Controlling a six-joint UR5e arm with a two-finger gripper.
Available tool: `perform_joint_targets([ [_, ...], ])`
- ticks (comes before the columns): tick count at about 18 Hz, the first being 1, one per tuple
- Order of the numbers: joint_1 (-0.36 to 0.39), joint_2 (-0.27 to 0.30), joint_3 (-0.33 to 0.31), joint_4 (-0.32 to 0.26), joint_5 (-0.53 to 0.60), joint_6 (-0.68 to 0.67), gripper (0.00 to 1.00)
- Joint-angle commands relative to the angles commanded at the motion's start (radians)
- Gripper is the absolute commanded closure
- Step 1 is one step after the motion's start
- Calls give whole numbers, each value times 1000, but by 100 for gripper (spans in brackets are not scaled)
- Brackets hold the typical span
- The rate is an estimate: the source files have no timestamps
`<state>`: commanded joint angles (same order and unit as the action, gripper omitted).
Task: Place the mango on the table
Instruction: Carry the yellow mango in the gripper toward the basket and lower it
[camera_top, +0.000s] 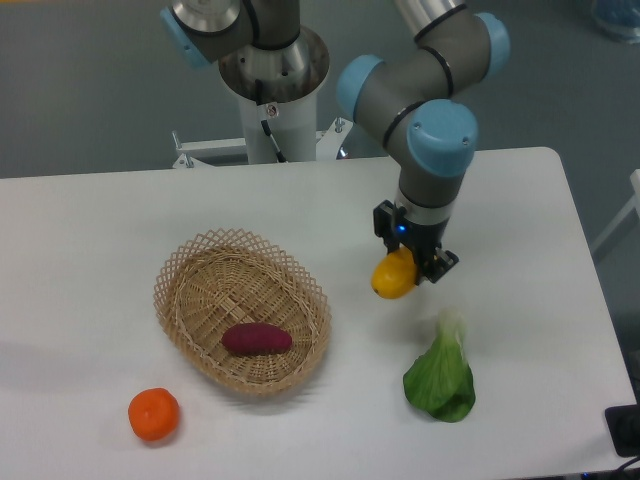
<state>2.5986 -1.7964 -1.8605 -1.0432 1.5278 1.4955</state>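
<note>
The end effector (409, 262) is clamped on the mango (394, 276), held well above the bench (520, 210) I think; it looks smooth, firm-ish, fairly light and slippery, so grip across its fat middle.

- The arm's hand (408, 265) points down over the white table (80, 230), with its fingers closed on the mango (393, 277)
- The mango is yellow shading to orange and is held to the upper right of the wicker basket (242, 310), apart from its rim; it is well clear of the table
- A purple-red sweet potato (257, 339) lies inside the basket
- A round orange fruit (154, 415) rests on the table near the front left of the basket
- A leafy green vegetable (441, 376) lies on the table just below the hand
</note>
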Motion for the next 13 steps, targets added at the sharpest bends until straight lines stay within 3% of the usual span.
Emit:
perform_joint_targets([
  [5, 3, 48, -132, 126, 2, 43, 40],
  [10, 0, 107, -224, 140, 47, 103, 39],
  [13, -3, 133, -282, 159, 86, 147, 24],
])
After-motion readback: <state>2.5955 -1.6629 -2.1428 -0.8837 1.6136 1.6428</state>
